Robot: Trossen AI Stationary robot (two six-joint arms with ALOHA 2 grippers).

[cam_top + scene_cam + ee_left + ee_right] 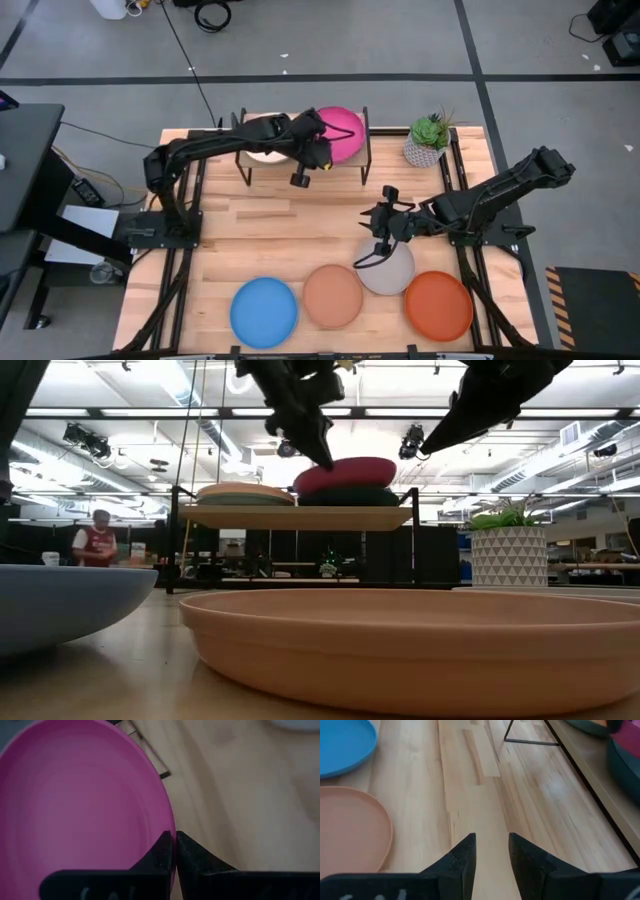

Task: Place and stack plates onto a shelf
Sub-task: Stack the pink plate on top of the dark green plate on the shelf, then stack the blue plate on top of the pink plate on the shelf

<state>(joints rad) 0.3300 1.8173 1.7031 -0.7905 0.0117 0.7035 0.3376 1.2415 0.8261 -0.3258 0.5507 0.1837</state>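
Observation:
The magenta plate point(345, 128) lies on a dark teal plate point(350, 497) at the right end of the shelf point(300, 517). My left gripper point(320, 142) is shut on the magenta plate's near-left rim. A cream plate point(265, 152) tops a second stack point(245, 493) on the shelf's left end. My right gripper point(385, 225) hangs open over bare table point(492, 800), just beyond the grey plate point(390, 272), and touches nothing. The bright blue plate point(264, 312), tan-peach plate point(332, 296) and orange plate point(438, 305) lie flat along the near edge. My left gripper point(174, 845) pinches the magenta plate's rim point(170, 822) between its two fingers, one finger on the plate's inner face and one on the outer side. In the low view the fingers point(318, 448) slant down onto the rim from the left, and the plate rests on the dark teal plate.
A potted plant point(428, 140) stands on the table to the right of the shelf. The shelf's black legs point(240, 165) stand on the slatted tabletop. Bare wood lies between the shelf and the row of plates. A person point(97, 540) stands far off in the room.

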